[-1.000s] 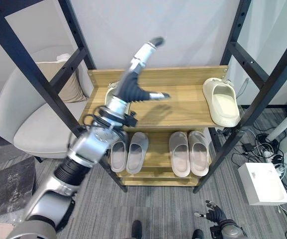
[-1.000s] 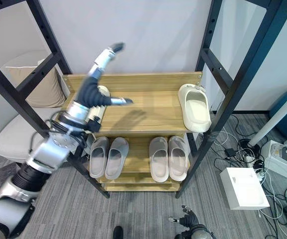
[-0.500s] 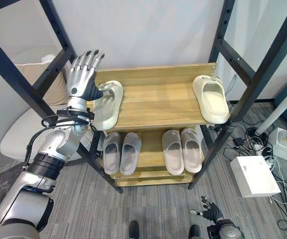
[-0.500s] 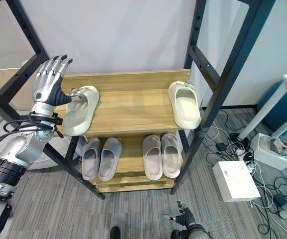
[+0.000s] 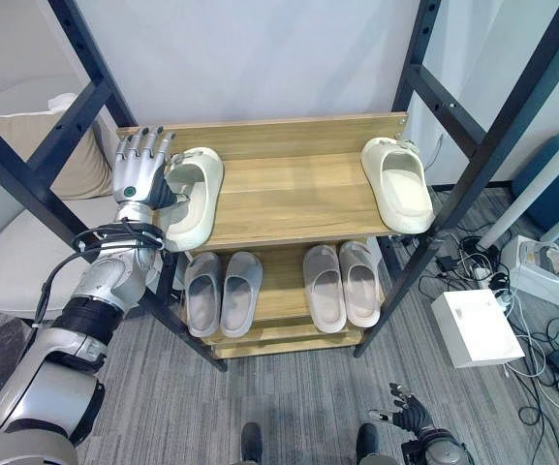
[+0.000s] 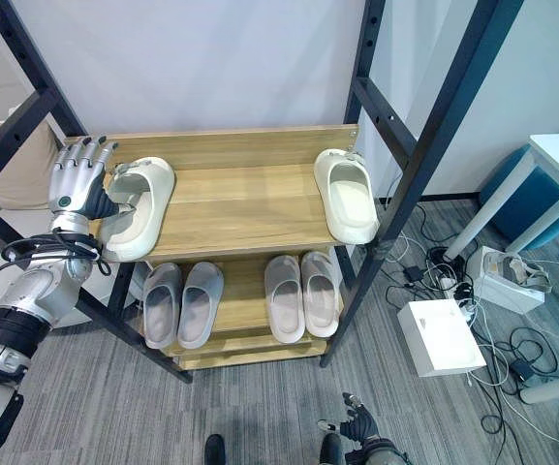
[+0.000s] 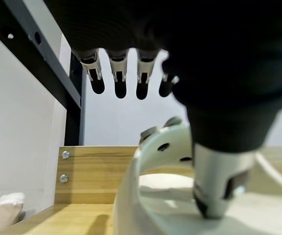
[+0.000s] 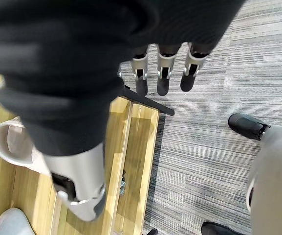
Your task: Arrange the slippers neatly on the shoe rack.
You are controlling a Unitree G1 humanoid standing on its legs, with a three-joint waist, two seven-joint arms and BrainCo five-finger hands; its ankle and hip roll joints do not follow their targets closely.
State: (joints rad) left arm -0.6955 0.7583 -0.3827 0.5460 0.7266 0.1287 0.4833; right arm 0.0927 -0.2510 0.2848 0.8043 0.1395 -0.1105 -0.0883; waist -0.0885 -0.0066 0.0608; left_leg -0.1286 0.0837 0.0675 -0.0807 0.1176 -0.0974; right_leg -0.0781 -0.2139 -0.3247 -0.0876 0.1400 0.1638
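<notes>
1. Right now the left hand is standing at the left end of the shoe rack's top shelf, fingers straight and pointing up. In the left wrist view the thumb is pressing down inside the left cream slipper; nothing is curled round it.
2. That slipper is lying at the top shelf's left edge, angled slightly, heel end hanging a bit past the front lip.
3. The other cream slipper is sitting at the far right end of the same shelf, well apart from its mate, toe toward the wall.
4. Two grey pairs are lying side by side on the lower shelf, already tidy.
5. The right hand is hanging low near the floor below the rack, fingers relaxed and spread, holding nothing.
6. Risk: with only the thumb bearing on it, the left slipper is likely to pivot or tip off the front lip if pushed outward.
7. Risk: the black frame post is standing just beside the hand, so a sideways sweep could knock it.
8. Surroundings: wooden shelves, grey striped carpet, white wall behind, a cushioned chair left of the rack, a white box and cables to its right.
</notes>
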